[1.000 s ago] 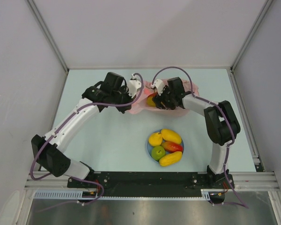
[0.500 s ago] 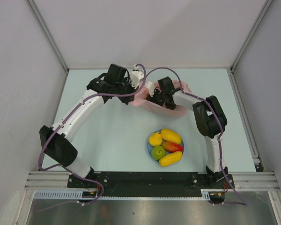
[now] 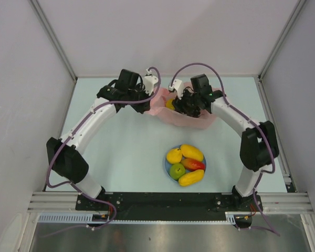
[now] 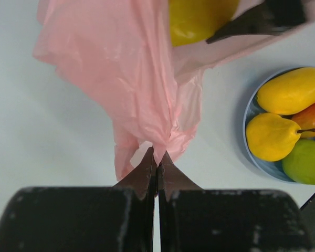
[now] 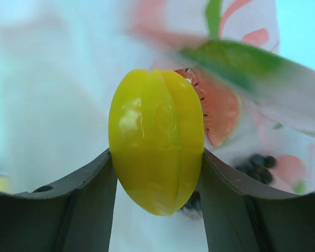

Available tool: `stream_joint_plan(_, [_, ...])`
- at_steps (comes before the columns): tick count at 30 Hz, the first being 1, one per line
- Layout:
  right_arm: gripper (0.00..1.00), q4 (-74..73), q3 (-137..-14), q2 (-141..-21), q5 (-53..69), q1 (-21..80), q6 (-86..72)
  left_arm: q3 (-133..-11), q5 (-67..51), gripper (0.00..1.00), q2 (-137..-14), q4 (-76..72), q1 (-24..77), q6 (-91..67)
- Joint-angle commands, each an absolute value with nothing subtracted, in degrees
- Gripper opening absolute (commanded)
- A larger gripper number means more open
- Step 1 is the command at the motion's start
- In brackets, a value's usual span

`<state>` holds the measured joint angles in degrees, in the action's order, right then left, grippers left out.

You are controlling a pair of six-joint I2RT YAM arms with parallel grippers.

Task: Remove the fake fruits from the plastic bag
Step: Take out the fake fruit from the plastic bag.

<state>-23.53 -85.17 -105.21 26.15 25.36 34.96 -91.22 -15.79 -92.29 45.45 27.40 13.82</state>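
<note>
Left fingers (image 4: 156, 173) pinched shut on bag (image 4: 121, 79) edge, holding its mouth up. Right fingers (image 3: 179, 105) part-open, clamped on yellow starfruit (image 5: 156, 139) inside the bag at table's 12 o'clock. Best lifted straight out, clear of the plastic, then carried toward plate (image 3: 165, 165) at 6 o'clock.

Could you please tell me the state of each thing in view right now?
plastic bag: edge pinched, mouth open
left gripper: shut on the plastic bag
right gripper: shut on the yellow starfruit
yellow starfruit: gripped between both fingers
watermelon slice: printed on the bag
dark berries: printed on the bag
blue plate: holding five fruits
</note>
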Motion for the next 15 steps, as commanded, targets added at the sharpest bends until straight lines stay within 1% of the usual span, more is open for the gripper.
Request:
stream_joint_plan(1, [0.09,-29.7,-82.2,-97.1,27.7,25.6,38.2,-89.7,-17.7,0.0,-91.7,41.1,27.2,11.5])
stream_joint_plan(9, [0.08,-34.3,-79.5,-86.7,25.1,25.6,37.9,-86.1,-18.4,0.0,-92.0,38.5,27.2,11.2])
stream_joint_plan(12, [0.08,-37.7,-79.1,-80.4,25.0,25.8,40.9,-86.0,-18.5,0.0,-92.5,38.0,27.2,10.5])
stream_joint_plan(15, [0.1,-43.6,-74.8,-72.6,25.7,27.5,48.2,-86.8,-19.2,0.0,-93.0,38.1,27.2,10.4])
